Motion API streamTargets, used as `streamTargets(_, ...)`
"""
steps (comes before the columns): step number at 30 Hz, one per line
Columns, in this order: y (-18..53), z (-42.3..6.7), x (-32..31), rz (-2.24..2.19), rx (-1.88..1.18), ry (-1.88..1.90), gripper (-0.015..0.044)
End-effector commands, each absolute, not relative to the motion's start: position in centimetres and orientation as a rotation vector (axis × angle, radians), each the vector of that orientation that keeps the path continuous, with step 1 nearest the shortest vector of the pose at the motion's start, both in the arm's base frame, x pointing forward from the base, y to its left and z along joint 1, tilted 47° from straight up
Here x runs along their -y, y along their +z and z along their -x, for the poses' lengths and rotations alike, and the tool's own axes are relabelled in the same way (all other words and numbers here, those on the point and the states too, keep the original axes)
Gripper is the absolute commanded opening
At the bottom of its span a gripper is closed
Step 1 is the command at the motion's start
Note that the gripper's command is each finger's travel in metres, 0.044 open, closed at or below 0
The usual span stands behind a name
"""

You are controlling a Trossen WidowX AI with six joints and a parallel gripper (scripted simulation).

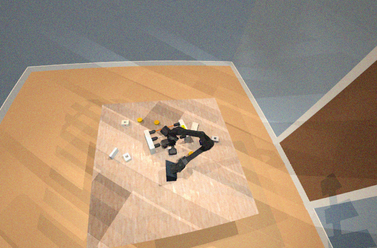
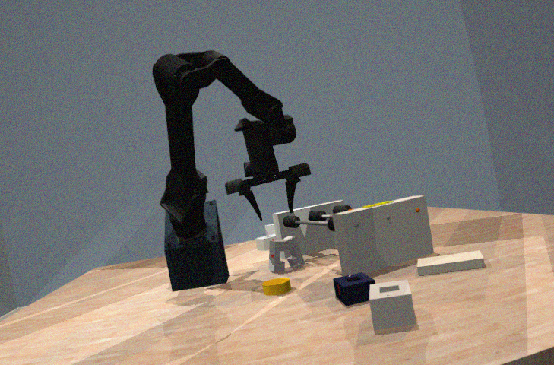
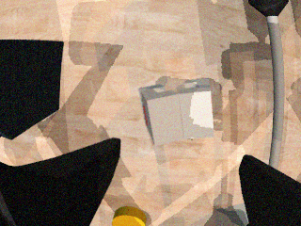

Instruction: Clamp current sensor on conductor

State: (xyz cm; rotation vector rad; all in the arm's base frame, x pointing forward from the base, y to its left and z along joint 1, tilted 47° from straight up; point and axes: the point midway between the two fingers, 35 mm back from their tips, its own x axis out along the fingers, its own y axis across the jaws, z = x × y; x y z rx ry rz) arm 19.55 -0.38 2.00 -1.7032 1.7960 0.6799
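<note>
The split-core sensor (image 2: 284, 253) (image 3: 179, 113) is a small grey block with a white patch. It stands on the table beside the fixture, apart from the rods. My gripper (image 2: 275, 214) (image 3: 182, 156) is open and empty, hanging well above the sensor with the fingers pointing down. A grey conductor rod (image 2: 309, 223) (image 3: 277, 88) with black end caps runs between two white fixture blocks (image 2: 381, 236) (image 2: 305, 223). An orange conductor (image 1: 171, 125) shows in the top view. The near block carries a yellow label (image 2: 377, 203); I cannot read it.
A yellow disc (image 2: 277, 286) (image 3: 130, 220) lies in front of the sensor. A dark blue box (image 2: 353, 288), a grey cube (image 2: 391, 303) and a flat white bar (image 2: 450, 262) lie near the fixture. The arm's base (image 2: 195, 253) (image 1: 171, 172) stands to the left.
</note>
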Motion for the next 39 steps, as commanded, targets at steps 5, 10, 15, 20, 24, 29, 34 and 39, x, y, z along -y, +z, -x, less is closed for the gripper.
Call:
streamTargets(5,1.1,-20.2,0.9,1.857,-1.825,1.043,0.0320)
streamTargets(10,0.5,-20.2,1.5,1.857,-1.824,1.044,0.0320)
streamTargets(15,-0.1,-20.2,2.0,1.857,-1.824,1.044,0.0320)
streamTargets(20,-0.6,-20.1,2.6,1.858,-1.824,1.044,0.0320)
streamTargets(24,-1.1,-20.0,3.1,1.858,-1.824,1.043,0.0320)
streamTargets(29,-1.6,-19.9,3.7,1.858,-1.826,1.042,0.0320)
streamTargets(34,-2.1,-19.7,4.3,1.859,-1.827,1.041,0.0320)
streamTargets(39,-2.5,-19.6,4.8,1.859,-1.829,1.040,0.0320)
